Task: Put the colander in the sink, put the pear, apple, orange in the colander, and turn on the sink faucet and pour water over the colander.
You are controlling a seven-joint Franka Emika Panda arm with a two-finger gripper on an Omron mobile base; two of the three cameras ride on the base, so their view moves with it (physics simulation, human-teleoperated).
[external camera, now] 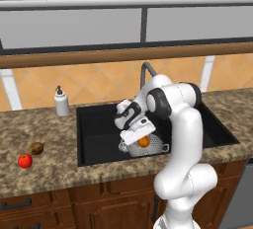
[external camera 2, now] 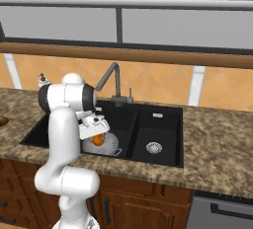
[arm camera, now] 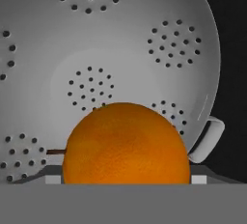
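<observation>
Claw (external camera: pixel 140 138): jaws spread wide around the orange (arm camera: pixel 125 143), over the colander (arm camera: pixel 111 49); hold uncertain.
Colander: in the sink (external camera: pixel 99 124), large basin.
Pear (external camera: pixel 36 148), apple (external camera: pixel 25 161): on the worktop (external camera: pixel 44 173), at 9 o'clock from the claw.

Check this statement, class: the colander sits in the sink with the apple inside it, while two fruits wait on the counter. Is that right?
Not quite. The fruit in the colander is the orange, as the hand view shows. The apple lies on the counter beside the pear. The colander does sit in the sink.
</observation>
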